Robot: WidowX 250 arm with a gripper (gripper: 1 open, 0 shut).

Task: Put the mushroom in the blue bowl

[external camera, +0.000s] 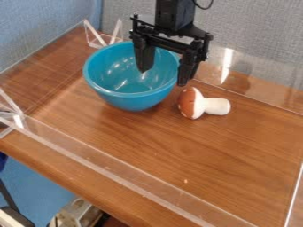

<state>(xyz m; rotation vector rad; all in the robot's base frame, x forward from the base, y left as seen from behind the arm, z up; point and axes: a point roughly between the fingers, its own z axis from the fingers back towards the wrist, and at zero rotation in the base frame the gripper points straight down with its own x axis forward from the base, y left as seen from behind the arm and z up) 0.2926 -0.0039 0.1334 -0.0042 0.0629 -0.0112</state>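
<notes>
The mushroom (200, 104) lies on its side on the wooden table, its reddish-brown cap toward the bowl and its white stem pointing right. Just left of it stands the blue bowl (130, 78), upright, glossy turquoise, with nothing inside. My black gripper (167, 64) hangs above the bowl's right rim, behind and to the left of the mushroom. Its fingers (144, 58) are spread wide, and it is open with nothing between them.
The wooden table top (154, 151) has low clear acrylic walls (254, 75) around its edges. A blue fabric backdrop (48, 22) rises behind at the left. The near side drops off toward the floor at the lower left.
</notes>
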